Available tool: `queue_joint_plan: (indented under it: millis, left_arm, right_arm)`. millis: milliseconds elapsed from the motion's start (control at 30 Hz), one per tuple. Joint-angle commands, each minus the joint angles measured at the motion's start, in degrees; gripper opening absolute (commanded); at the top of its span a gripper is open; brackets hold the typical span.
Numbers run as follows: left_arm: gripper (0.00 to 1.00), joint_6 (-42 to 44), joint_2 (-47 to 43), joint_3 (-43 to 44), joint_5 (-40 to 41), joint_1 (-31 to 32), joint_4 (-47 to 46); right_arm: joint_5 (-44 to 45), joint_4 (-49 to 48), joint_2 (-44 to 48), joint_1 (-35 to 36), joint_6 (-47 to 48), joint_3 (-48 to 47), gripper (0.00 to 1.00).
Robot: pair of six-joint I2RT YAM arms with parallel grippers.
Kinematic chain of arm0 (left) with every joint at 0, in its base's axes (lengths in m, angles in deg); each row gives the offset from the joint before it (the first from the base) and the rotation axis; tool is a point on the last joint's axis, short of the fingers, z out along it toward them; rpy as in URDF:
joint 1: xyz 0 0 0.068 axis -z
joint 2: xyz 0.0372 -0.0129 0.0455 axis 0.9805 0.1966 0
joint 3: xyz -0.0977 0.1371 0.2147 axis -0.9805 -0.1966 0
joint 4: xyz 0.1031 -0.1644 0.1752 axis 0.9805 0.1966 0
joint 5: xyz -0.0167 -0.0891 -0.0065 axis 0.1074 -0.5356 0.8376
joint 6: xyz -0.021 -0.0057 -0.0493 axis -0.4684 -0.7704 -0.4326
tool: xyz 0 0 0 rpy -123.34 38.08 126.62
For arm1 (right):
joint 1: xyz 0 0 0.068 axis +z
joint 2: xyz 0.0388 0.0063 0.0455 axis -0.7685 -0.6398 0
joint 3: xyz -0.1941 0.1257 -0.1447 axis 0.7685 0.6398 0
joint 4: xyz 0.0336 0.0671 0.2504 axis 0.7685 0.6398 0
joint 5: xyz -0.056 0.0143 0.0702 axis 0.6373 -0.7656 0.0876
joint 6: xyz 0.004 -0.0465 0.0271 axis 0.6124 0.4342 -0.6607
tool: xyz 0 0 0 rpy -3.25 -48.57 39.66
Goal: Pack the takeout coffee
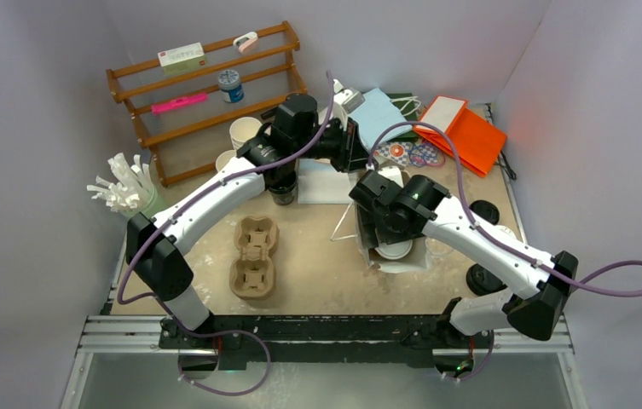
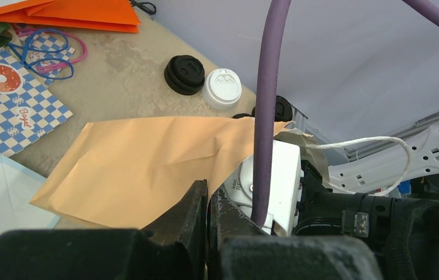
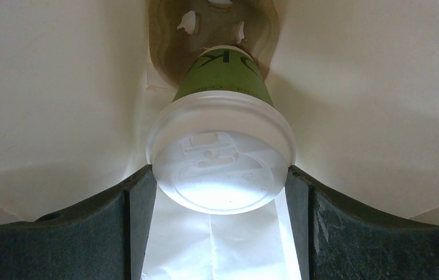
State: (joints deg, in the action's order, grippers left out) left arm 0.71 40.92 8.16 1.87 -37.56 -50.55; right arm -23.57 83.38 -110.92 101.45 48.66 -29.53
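We see the right claw (image 3: 220,175) reaching down into the open paper bag (image 3: 59,87), whose pale inner walls rise on both sides of it. Its fingers (image 3: 138,198) stand wide and close on the coffee cup (image 3: 222,76): the cup's round white lid (image 3: 222,169) sits exactly between them, with its rim against the inner face of each finger. The lid faces back toward the wrist and the cup's side looks green here, with dark lettering, running away beyond the fingertips. Beyond the claw, at the far end of the bag, the cup's base meets a brown moulded form (image 3: 167,41) with ragged holes; it looks like a pulp tray, but we cannot be sure. The left claw (image 2: 208,189) is pressed fully together. The bag's tan outer paper spreads ahead of it and to its left, and one edge runs down to the fingertips; we cannot tell whether paper is pinched there. Right of this claw a white cord handle (image 2: 374,140) loops out. Farther ahead of it a black lid (image 2: 185,74) and a white lid (image 2: 222,88) lie touching on the table (image 2: 123,64). From above, an empty pulp cup tray (image 1: 253,256) lies well apart from both claws, beside the left arm.
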Motion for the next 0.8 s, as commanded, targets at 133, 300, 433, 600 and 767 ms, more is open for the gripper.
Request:
queue_joint_plan:
  millis: [133, 300, 433, 600, 767]
  left_arm:
    - [0.00, -2.56, -2.69, -0.10, -4.49, 0.65, -5.85]
    - [0.00, -2.91, -2.46, -0.03, -4.75, 0.73, -6.12]
    - [0.00, -2.71, -2.21, 0.24, -4.41, 0.74, -6.02]
    - [0.00, -2.34, -1.31, 1.50, -4.25, 0.73, -5.74]
    - [0.00, -3.38, -0.26, 1.90, -4.81, 0.90, -7.25]
  right_arm:
    - [-2.84, -4.62, -0.96, -4.27, 2.68, 1.60, 0.24]
    - [-5.08, -5.00, -2.19, -7.62, 4.31, 0.17, 0.24]
    - [-5.04, -3.52, -2.45, -7.89, 5.57, -2.12, 0.24]
    - [-6.47, 2.58, -3.41, -7.89, 4.86, -6.49, 0.22]
    - [-7.03, -2.00, 0.01, -7.89, 6.45, -6.18, 0.22]
